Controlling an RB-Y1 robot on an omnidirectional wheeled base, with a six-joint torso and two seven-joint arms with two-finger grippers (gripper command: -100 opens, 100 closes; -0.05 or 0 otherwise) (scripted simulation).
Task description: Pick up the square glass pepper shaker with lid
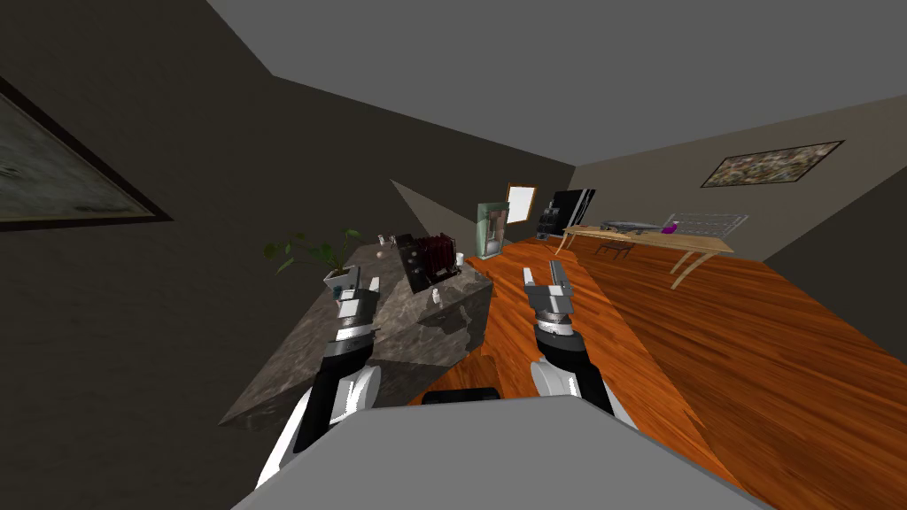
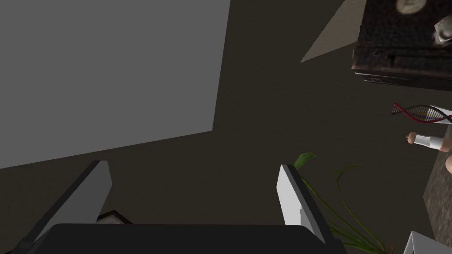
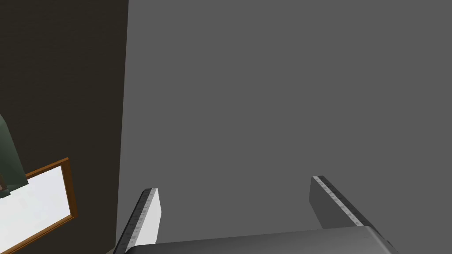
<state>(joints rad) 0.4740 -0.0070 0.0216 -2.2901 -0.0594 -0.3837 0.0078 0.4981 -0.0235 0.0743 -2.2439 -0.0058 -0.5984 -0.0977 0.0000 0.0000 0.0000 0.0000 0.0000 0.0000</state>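
Left gripper point(image 1: 366, 282) hovers over stone counter point(image 1: 283, 363), fingers apart, nothing between them. Plant point(image 1: 312, 251) stands just beyond it. Shaker point(image 1: 436, 296), small and white, sits upright on the counter, ahead and right of the left gripper, apart from it, just before a dark thing with red bellows. Right gripper point(image 1: 542, 271) is over the wood floor point(image 1: 753, 354), fingers apart, shaker to its left.
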